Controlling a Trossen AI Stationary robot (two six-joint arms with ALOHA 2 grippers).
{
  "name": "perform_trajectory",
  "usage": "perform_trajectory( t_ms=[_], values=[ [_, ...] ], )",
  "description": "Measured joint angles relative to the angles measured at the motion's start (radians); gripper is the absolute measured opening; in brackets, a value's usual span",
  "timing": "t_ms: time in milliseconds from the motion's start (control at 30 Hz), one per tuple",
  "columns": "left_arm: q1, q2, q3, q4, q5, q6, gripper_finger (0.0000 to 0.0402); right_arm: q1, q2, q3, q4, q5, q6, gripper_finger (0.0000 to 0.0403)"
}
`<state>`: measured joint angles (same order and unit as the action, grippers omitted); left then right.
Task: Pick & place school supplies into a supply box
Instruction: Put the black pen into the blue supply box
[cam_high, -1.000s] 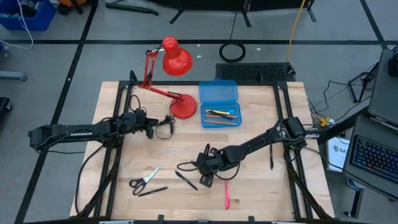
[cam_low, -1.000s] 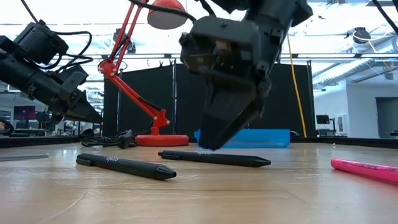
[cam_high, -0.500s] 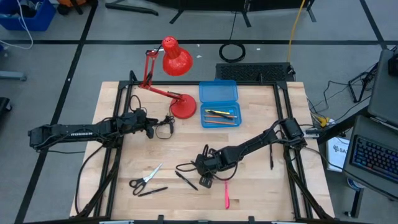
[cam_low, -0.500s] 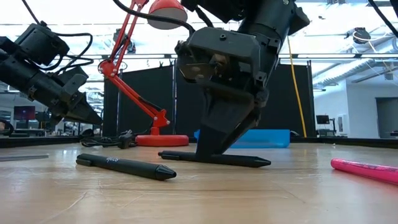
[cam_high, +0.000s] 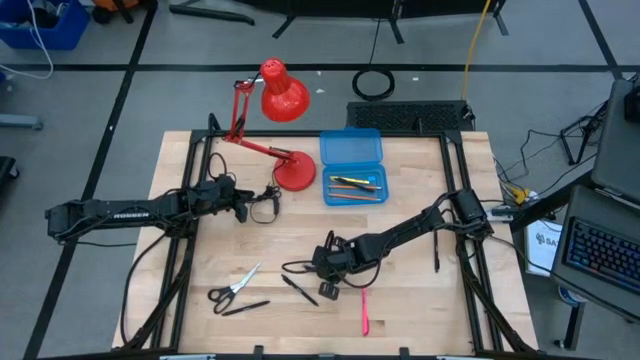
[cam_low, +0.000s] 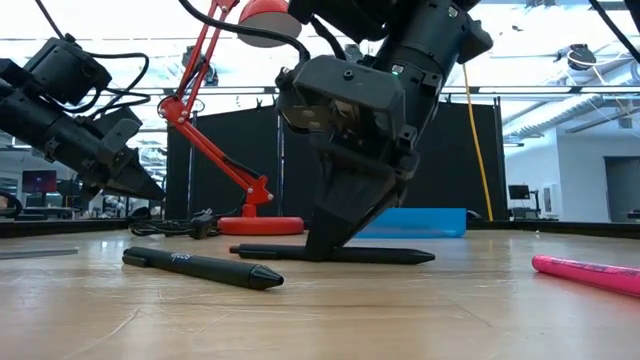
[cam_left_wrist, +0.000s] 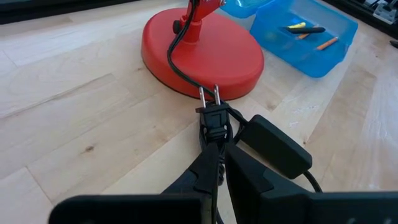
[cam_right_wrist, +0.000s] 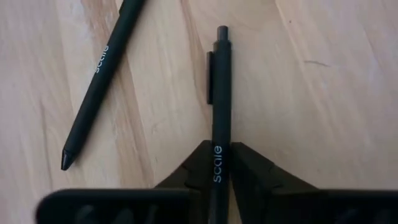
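My right gripper is shut on a black pen that lies on the wood at the table's near middle. A second black pen lies just beside it, and farther left are small scissors. The pink pen lies near the front edge. The blue supply box stands open at the far middle with a few pens in its tray. My left gripper is shut, left of the red lamp's base, just left of the lamp's black plug. My right gripper pinches the black pen's barrel at its printed word, about mid-length, between its two fingers. The fingers slant down from the far right, and the pen runs straight ahead out of them, clip end away. The pen lies flat on the table. My left gripper: I cannot tell whether its shut fingertips touch the plug.
The red desk lamp stands on its round base left of the box, with its cord and adapter on the wood before my left gripper. Bare wood lies between the pens and the box.
My right gripper has come down onto the black pen, its fingertips now at the table. The pen has stayed flat on the wood, and its left end has slid a little toward the table's left edge.
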<state>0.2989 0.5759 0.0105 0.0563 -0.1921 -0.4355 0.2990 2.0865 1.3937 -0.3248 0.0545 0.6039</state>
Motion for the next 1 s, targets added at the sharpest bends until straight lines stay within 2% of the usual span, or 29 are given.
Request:
perform_trajectory(
  t_ms=[100,500,833,1000],
  values=[
    [0.0,0.0,0.0,0.0,-0.001,0.0,0.0031,-0.004,0.0,0.0,-0.001,-0.005,-0.016,0.0014],
    [0.0,0.0,0.0,-0.001,-0.001,0.001,0.0031,-0.004,-0.004,0.0,0.007,0.003,-0.08,0.0013],
    [0.0,0.0,0.0,-0.001,-0.001,0.003,0.0031,-0.002,-0.012,-0.001,0.0,0.054,-0.112,0.0013],
    [0.0,0.0,0.0,-0.001,-0.002,0.002,0.0031,0.002,-0.045,-0.006,-0.038,0.126,-0.127,0.0013]
  ],
)
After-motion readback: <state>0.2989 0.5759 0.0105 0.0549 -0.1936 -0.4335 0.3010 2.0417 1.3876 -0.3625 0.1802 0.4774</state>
